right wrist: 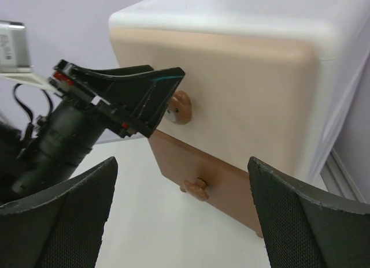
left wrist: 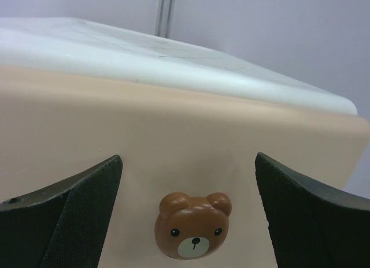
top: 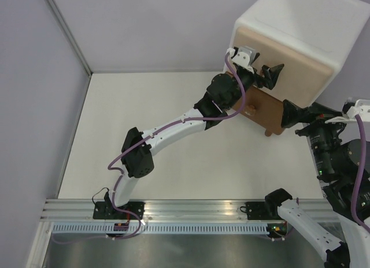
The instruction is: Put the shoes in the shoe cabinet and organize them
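Beige top drawer (left wrist: 173,135) of the shoe cabinet (top: 300,25), far right: your L gripper (left wrist: 188,164) stood wide astride the bear knob (left wrist: 192,224), not touching; R gripper (top: 295,121) wide, empty. Knob looked hard, slick – pinch it square. No shoes visible.

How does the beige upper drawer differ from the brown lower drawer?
The beige upper drawer has a taller front than the brown lower drawer. The beige one looks shut; the brown one looks shut too. The open left gripper flanks the beige drawer's bear knob, not the brown drawer's knob. Both knobs are brown.
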Action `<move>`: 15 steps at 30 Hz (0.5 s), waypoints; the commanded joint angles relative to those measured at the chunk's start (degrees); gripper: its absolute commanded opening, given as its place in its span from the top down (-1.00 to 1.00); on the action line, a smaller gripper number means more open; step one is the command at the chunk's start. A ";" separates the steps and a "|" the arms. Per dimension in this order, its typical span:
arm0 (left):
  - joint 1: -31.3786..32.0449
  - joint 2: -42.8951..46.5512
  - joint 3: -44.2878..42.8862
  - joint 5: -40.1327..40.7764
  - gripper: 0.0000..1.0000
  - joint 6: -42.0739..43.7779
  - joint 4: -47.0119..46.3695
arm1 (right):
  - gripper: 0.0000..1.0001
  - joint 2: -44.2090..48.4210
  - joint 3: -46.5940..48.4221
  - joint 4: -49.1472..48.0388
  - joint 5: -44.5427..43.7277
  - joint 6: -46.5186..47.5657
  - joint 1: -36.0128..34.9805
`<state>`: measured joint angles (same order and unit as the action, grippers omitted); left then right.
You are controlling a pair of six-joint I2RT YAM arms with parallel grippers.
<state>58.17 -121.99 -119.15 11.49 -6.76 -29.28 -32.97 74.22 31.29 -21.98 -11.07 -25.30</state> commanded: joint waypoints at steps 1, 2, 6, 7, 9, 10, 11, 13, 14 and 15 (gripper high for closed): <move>-1.66 -2.37 -0.39 -1.02 -1.00 2.19 2.64 | -0.93 -2.53 0.06 2.37 -8.69 -1.23 -0.19; -1.66 -1.33 0.75 -1.29 -1.00 2.19 2.91 | -0.93 -2.80 -0.38 2.72 -9.48 -1.23 -0.19; -1.66 3.15 9.53 -4.01 -0.99 0.88 3.09 | -0.92 -2.28 -5.02 1.50 -13.61 -1.59 -0.19; -1.57 4.12 10.95 -4.36 -1.00 0.70 3.09 | -0.90 -1.75 -6.09 0.80 -15.79 -1.50 -0.28; -1.57 7.19 14.45 -5.41 -1.00 -0.09 3.44 | -0.82 -1.74 -9.07 -0.70 -17.74 -1.32 -0.19; -1.57 8.17 15.52 -5.77 -1.00 -0.26 3.52 | -0.80 -1.83 -10.05 -1.22 -19.23 -1.24 -0.19; -1.57 9.31 16.49 -6.21 -1.00 -0.61 3.87 | -0.77 -2.01 -10.93 -2.19 -19.77 -1.23 -0.28; -1.57 12.21 19.21 -6.65 -1.00 -0.71 4.23 | -0.72 -2.62 -13.04 -3.33 -20.21 -1.50 -0.28; -1.57 13.00 20.00 -7.00 -1.00 -0.79 4.23 | -0.70 -2.80 -13.74 -4.82 -20.21 -1.58 -0.19; -1.57 14.84 21.23 -7.18 -1.00 -0.88 4.32 | -0.64 -3.06 -15.14 -5.79 -20.38 -1.67 -0.19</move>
<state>57.14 -113.54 -100.29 6.70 -6.48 -25.76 -35.38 60.99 30.55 -38.76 -12.27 -25.30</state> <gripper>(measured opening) 0.995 0.851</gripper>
